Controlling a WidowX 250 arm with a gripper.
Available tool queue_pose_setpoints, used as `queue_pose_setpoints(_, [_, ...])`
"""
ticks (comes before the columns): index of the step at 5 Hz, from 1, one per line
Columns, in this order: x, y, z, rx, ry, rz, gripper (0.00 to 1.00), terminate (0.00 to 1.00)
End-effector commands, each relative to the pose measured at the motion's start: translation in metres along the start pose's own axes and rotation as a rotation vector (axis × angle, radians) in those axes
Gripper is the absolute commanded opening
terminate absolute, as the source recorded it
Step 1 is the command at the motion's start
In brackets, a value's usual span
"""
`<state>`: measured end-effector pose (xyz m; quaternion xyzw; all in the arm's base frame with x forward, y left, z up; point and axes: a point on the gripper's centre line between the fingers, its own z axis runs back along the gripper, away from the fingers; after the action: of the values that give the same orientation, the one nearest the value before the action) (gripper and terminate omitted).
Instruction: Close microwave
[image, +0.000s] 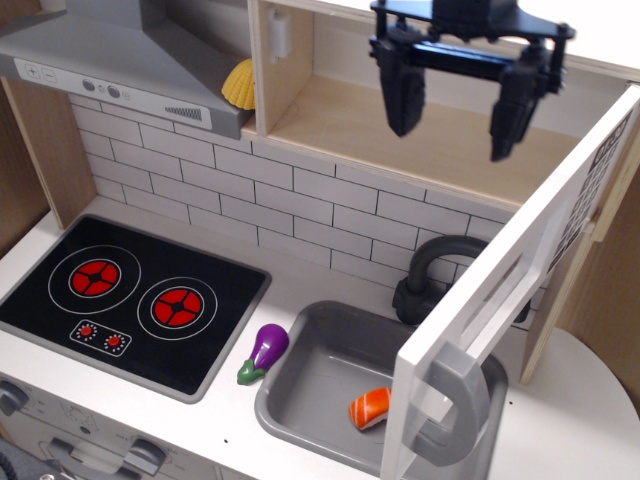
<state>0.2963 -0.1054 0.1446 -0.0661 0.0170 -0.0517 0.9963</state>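
The microwave is a pale-wood box at the top, its inside bare. Its white door stands swung wide open toward me on the right, with the grey bar handle at its near end and the keypad panel at the hinge side. My gripper is black, open and empty. It hangs in front of the microwave's opening, left of the door and above the tap.
A grey range hood is at upper left, with a yellow shell-shaped item beside it. A black two-burner stove lies at left. A grey sink holds an orange-white toy food. A purple eggplant lies beside it. A black tap stands behind.
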Motion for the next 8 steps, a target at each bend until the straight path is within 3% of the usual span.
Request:
queue_pose_setpoints(1, [-0.017,-0.028,0.014,0.016,-0.105,-0.073,1.0,0.0])
queue_pose_setpoints(3, [-0.029,-0.05,-0.001,0.022,-0.107,-0.109,1.0,0.0])
queue_pose_setpoints(4, [-0.029,-0.045,-0.01,0.036,-0.103,-0.077,1.0,0.0])
queue_pose_setpoints(6, [-0.004,-0.001,-0.013,0.12,-0.135,-0.006,1.0,0.0])
queue_pose_setpoints(8, [0.022,0.053,0.003,0.218,-0.183,0.049,1.0,0.0])
